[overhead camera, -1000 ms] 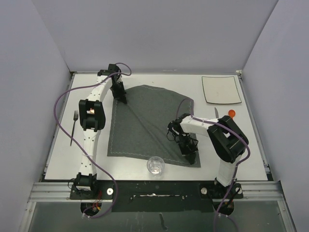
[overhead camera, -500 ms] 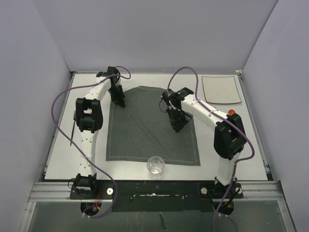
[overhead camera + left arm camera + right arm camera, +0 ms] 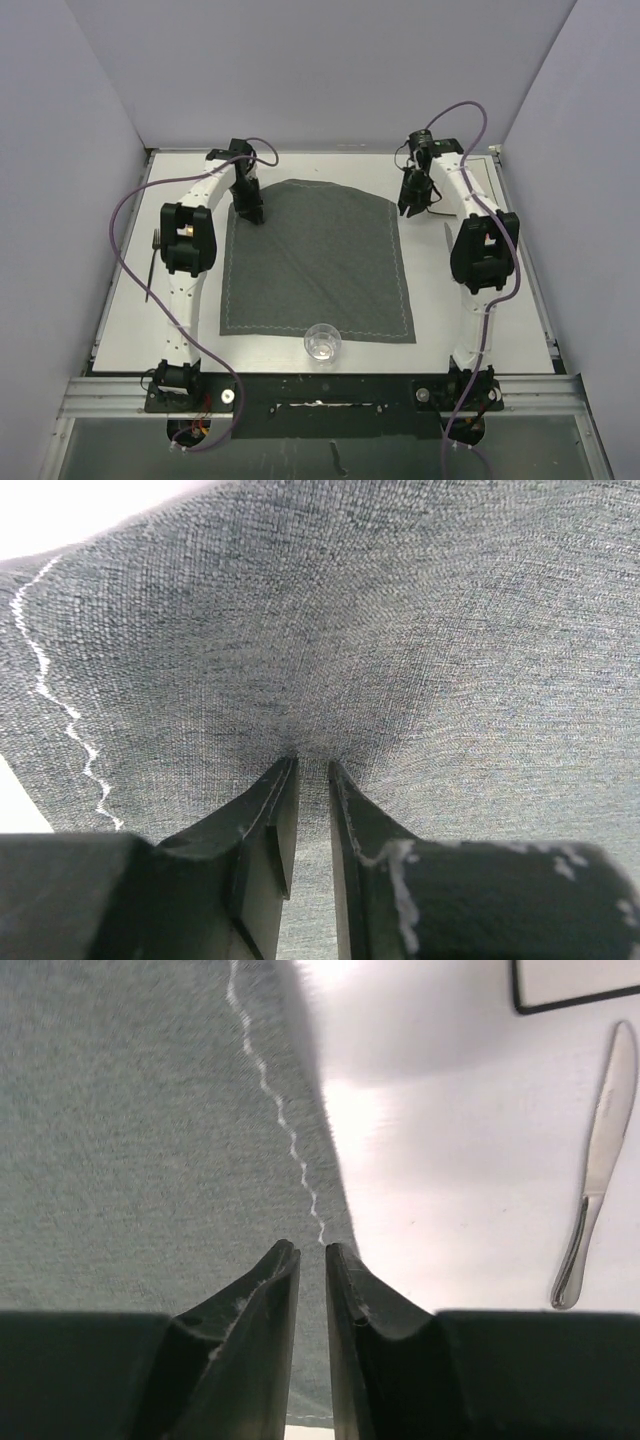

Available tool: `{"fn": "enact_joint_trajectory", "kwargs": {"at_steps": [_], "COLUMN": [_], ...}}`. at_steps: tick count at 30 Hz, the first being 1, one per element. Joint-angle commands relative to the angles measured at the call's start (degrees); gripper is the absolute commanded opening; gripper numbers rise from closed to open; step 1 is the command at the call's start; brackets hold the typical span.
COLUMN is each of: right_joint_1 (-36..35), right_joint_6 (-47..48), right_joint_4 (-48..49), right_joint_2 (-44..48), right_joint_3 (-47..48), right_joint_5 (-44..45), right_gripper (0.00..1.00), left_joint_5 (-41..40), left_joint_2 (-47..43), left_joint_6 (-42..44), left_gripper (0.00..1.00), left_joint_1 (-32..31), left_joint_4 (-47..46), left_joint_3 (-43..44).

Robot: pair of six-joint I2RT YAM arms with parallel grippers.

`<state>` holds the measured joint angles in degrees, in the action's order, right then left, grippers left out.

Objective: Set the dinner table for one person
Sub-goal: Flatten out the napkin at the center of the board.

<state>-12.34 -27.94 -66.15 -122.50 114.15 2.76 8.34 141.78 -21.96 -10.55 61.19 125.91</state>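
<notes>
On the white dinner table (image 3: 500, 310) the dark grey placemat (image 3: 315, 265) lies spread flat. My left gripper (image 3: 252, 214) stands at its far left corner. In the left wrist view the left gripper (image 3: 312, 763) has its jaws a narrow slit apart, tips down on the placemat (image 3: 400, 630), nothing pinched between them. My right gripper (image 3: 411, 206) is over the far right corner. Seen from the right wrist, the right gripper (image 3: 311, 1248) is also slightly open just above the placemat's (image 3: 130, 1110) stitched edge.
A clear glass (image 3: 322, 341) stands at the placemat's near edge. A fork (image 3: 152, 262) lies on the left of the table. A knife (image 3: 595, 1170) lies right of the placemat, with a white plate's corner (image 3: 575, 980) beyond it; the right arm hides most of the plate from above.
My right arm swept from the near right to the far right, the placemat already lying spread out. Both grippers' jaws have parted slightly. The left arm barely moved.
</notes>
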Motion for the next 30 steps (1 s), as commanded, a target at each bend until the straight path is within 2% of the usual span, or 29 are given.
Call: {"fn": "enact_joint_trajectory", "kwargs": {"at_steps": [1, 10, 15, 30], "right_joint_1": [4.53, 10.14, 10.41, 12.02], "right_joint_6": [-1.94, -7.04, -8.74, -13.9], "right_joint_4": [4.19, 14.45, 16.98, 21.89], "right_joint_2": [-0.49, -4.71, -8.55, -13.85], "right_joint_3": [1.56, -2.56, -1.37, 2.57], "right_joint_5": [-8.31, -23.77, -26.09, -29.12], "right_gripper": [0.22, 0.27, 0.32, 0.34], "left_joint_5": [-2.49, -4.09, -4.68, -6.5], "left_joint_2": [-6.65, -3.28, -3.48, -5.25], "left_joint_6": [1.88, 3.13, 3.21, 3.48], "left_gripper": [0.22, 0.44, 0.45, 0.43], "left_joint_1": [0.0, -0.7, -1.08, -3.8], "left_joint_4": [0.0, 1.75, 0.86, -0.57], "left_joint_3": [3.86, 7.55, 5.93, 0.57]}}
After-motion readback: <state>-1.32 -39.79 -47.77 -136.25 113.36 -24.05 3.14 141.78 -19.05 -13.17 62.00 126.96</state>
